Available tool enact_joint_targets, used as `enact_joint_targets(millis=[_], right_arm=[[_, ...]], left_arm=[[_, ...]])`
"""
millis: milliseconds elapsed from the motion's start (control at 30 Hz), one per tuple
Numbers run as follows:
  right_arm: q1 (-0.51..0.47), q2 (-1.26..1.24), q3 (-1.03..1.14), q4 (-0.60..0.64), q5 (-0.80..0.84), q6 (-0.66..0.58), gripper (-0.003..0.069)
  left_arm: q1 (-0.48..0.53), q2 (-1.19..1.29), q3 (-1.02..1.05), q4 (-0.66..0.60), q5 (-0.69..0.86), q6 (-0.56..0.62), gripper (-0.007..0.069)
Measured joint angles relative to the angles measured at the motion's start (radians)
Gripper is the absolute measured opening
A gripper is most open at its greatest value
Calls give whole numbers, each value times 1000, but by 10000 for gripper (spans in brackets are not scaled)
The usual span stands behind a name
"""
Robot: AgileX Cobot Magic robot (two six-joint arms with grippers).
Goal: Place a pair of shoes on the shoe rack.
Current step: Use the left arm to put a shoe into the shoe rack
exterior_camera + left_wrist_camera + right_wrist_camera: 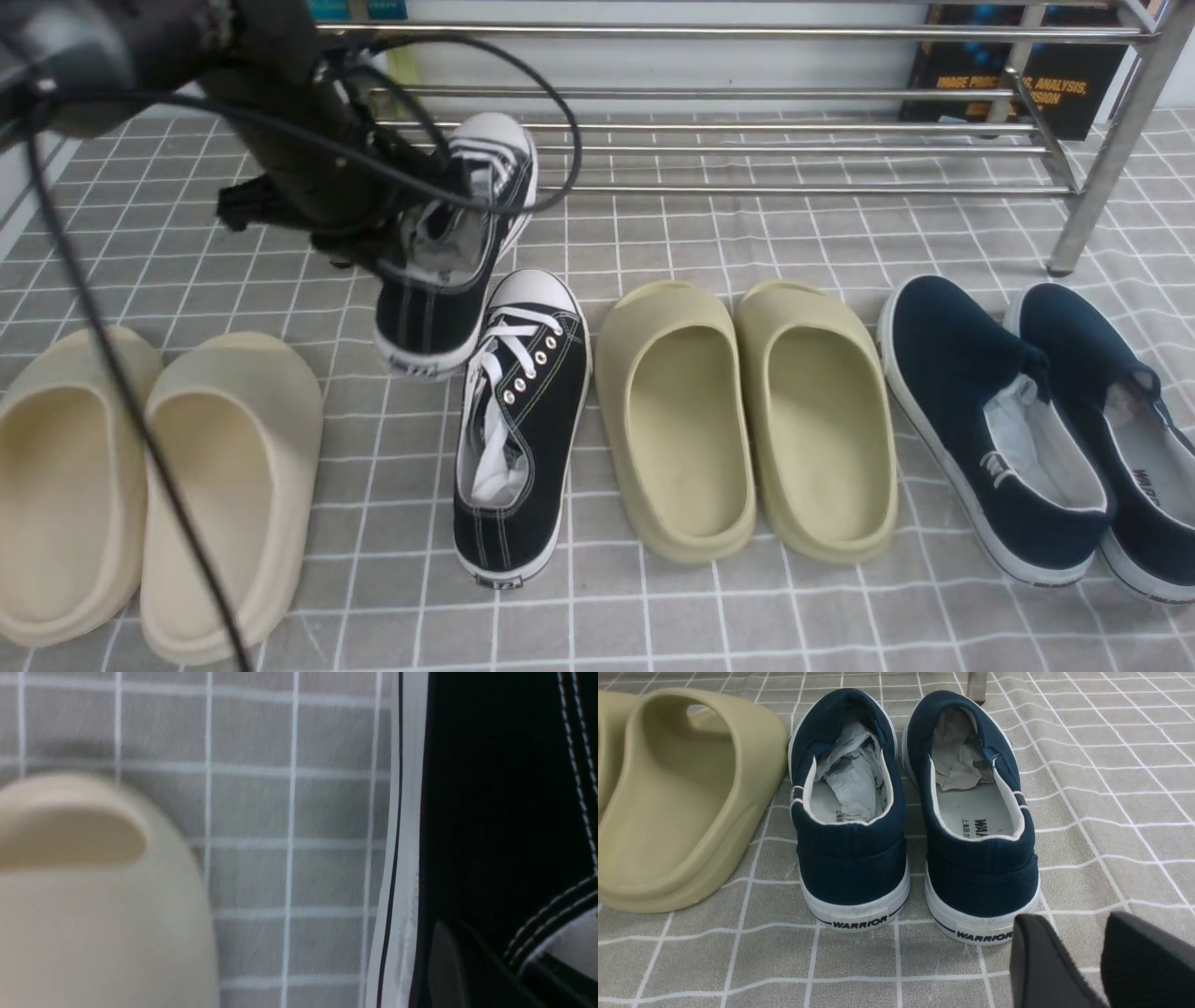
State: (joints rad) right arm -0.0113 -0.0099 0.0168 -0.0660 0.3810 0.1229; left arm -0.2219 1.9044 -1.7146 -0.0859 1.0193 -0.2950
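Black canvas sneaker [434, 313] pinched by left gripper [415, 238] at its collar only, could swing & snag shoe rack [794, 149] bar at 12 o'clock imo; right gripper [1078, 926] barely open.

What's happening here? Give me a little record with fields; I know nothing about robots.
left gripper: shut on one sneaker, held above the cloth
other sneaker: on the cloth, beside the olive slides
right gripper: open, holding nothing, near the navy slip-ons' heels
rack: behind the shoes, no sneaker on it yet
far left: beige slides
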Motion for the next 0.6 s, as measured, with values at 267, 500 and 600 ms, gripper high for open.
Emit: enact_joint_targets(millis=[267, 500, 600], right_arm=[[0, 0, 0, 0, 0, 0, 239], [0, 0, 0, 0, 0, 0, 239], [0, 0, 0, 0, 0, 0, 239]], left_arm=[[78, 193, -284, -63, -3, -17, -13], [86, 354, -477, -44, -6, -28, -13], [83, 387, -542, -34, 35, -55, -13]])
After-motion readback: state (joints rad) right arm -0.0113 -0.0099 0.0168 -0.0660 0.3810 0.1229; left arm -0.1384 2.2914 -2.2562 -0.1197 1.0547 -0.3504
